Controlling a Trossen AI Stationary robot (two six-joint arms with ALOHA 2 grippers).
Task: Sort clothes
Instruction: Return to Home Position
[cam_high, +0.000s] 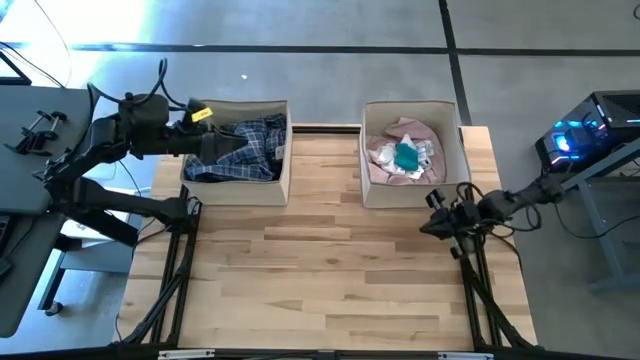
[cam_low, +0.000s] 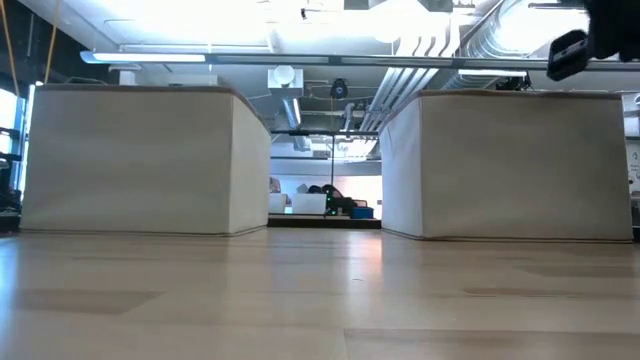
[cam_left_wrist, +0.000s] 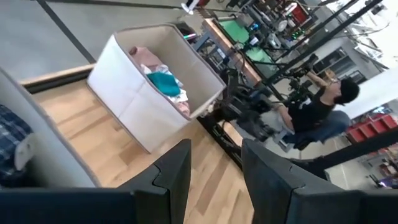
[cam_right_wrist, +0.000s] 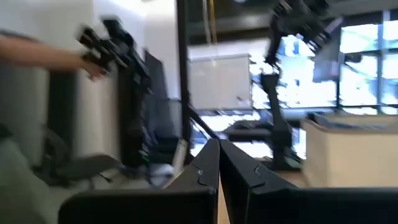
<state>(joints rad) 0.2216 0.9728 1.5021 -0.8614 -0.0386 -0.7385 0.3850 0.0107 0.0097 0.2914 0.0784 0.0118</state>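
Note:
The left beige box (cam_high: 283, 160) holds the blue-white plaid shirt (cam_high: 250, 145) and dark garments. The right beige box (cam_high: 368, 150) holds the pale pink shirt (cam_high: 385, 150), a teal sock (cam_high: 406, 156) and white pieces. My left gripper (cam_high: 212, 147) hovers over the left part of the left box, open and empty (cam_left_wrist: 214, 180). My right gripper (cam_high: 430, 225) is above the table by the right box's near right corner, shut and empty (cam_right_wrist: 219, 168). In the low view both boxes (cam_low: 140, 160) (cam_low: 510, 165) stand on the table, and their contents are hidden.
The bare wooden tabletop (cam_high: 340, 270) lies in front of the two boxes. A person (cam_left_wrist: 317, 106) sits beyond the table's right side. A computer with blue lights (cam_high: 585, 135) stands on a stand to the right.

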